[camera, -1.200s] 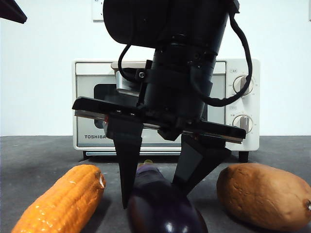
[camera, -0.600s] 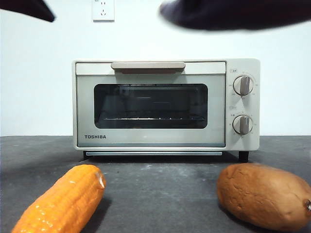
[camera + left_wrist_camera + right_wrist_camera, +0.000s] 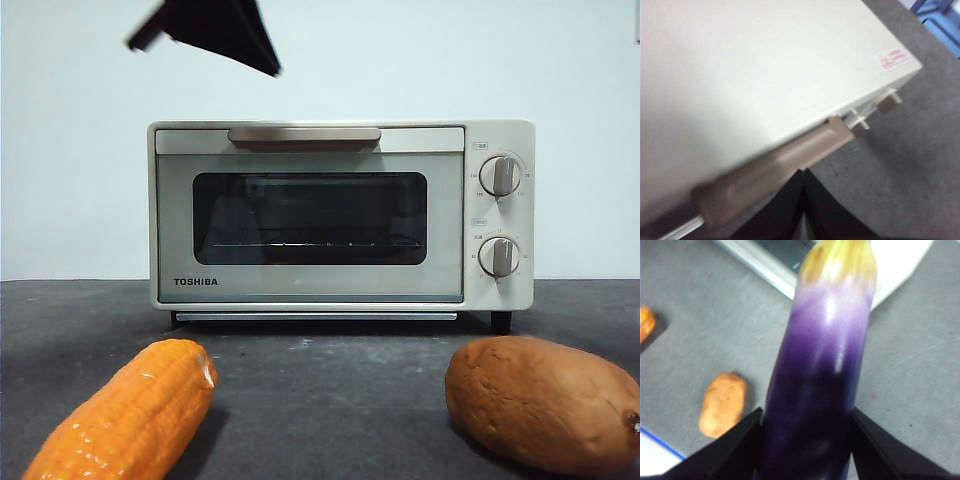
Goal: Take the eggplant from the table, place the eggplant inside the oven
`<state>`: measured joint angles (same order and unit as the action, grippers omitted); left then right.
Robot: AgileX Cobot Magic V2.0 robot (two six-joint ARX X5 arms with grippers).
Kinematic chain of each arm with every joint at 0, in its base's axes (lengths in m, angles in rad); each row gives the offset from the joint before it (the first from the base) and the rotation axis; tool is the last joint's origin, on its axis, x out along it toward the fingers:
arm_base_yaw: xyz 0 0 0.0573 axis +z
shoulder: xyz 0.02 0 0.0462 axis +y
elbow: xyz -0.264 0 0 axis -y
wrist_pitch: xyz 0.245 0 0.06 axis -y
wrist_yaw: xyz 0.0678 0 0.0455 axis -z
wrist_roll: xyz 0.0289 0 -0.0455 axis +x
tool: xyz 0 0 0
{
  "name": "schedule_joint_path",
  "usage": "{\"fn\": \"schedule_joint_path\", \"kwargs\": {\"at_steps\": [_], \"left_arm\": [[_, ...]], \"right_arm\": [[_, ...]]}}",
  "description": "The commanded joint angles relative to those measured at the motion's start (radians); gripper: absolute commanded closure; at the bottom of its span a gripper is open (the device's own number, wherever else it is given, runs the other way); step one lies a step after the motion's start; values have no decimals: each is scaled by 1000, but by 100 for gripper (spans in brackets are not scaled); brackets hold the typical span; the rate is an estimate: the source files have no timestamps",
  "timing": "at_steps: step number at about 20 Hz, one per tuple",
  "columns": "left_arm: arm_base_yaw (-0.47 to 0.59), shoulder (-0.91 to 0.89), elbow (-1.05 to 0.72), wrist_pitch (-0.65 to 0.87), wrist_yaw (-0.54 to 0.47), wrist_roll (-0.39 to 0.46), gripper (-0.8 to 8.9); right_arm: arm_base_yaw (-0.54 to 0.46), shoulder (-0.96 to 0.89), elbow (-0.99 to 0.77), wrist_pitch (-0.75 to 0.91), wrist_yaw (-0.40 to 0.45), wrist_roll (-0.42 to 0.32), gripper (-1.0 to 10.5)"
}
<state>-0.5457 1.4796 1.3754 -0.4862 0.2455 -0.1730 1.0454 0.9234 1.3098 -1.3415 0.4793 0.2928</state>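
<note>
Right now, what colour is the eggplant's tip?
The eggplant fades from dark purple to pale lilac, then yellowish at the tip; right wrist view shows it best.

We see little of the robot's body here, and all of it is black. The left gripper (image 3: 804, 210) shows two matte black jaws, each a smooth wedge tapering to a narrow tip, with only a thin seam between their inner faces. The right gripper (image 3: 807, 440) shows the same matte black, its two jaws broad at the base with straight slanting edges and no markings. In the front view a black, flat-sided, angular part (image 3: 215, 30) ends in a sharp point; it belongs to the left arm.
</note>
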Motion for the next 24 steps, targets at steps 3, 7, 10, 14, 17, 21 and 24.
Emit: {"fn": "schedule_joint_path", "kwargs": {"at_steps": [3, 7, 10, 14, 17, 21, 24], "left_arm": [[-39, 172, 164, -85, -56, 90, 808], [-59, 234, 191, -127, -123, 128, 808], [-76, 241, 191, -204, -122, 136, 808], [-118, 237, 203, -340, -122, 140, 808], [-167, 235, 223, -451, -122, 154, 808], [-233, 202, 236, -583, -122, 163, 808], [-252, 148, 235, -643, -124, 177, 808]], "right_arm": [[11, -86, 19, -68, 23, 48, 777], [11, -165, 19, -68, 22, 68, 777], [11, -194, 19, -68, 21, 67, 777], [11, -194, 18, -68, 21, 67, 777], [11, -192, 18, -68, 19, 66, 777], [11, -193, 18, -68, 18, 67, 777], [11, -192, 18, -64, 18, 66, 777]]}}
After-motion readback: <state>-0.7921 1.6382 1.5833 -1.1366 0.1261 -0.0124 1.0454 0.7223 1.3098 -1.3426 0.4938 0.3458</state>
